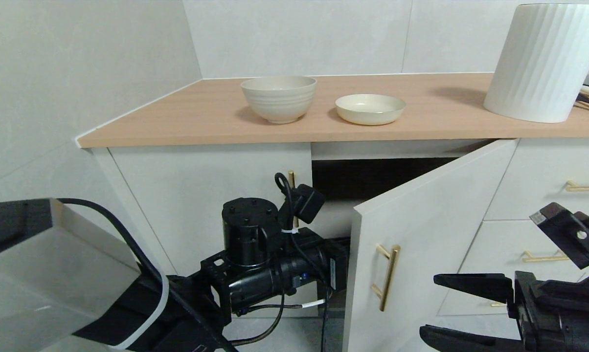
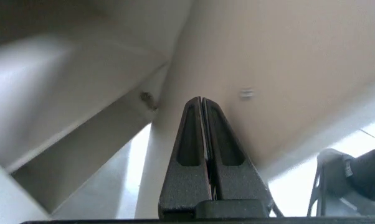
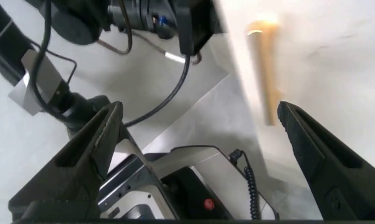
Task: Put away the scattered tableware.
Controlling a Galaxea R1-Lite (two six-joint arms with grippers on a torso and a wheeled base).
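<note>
Bowl and dish on the counter, cabinet door open below.

Head view: the bowl [image 1: 278, 98] and the shallow dish [image 1: 370, 108] sit side by side, not touching, near the front edge of the counter [image 1: 201, 117]. Below them the cabinet door [image 1: 421, 234] stands open, and the right end effector [image 1: 429, 306] is beside it with its fingers apart. Left wrist view: the left end effector [image 2: 202, 102] has its fingers pressed together among pale cabinet panels. Right wrist view: the door's gold handle [image 3: 265, 68] lies beyond the spread fingers.

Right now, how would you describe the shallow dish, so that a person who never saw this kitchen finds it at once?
Find the wooden countertop above the white cabinets. Two cream pieces sit on it, not touching, left of a tall ribbed white container. The shallow dish is the one nearer that container: low, wide and smooth, unlike the deep ribbed bowl.
</note>
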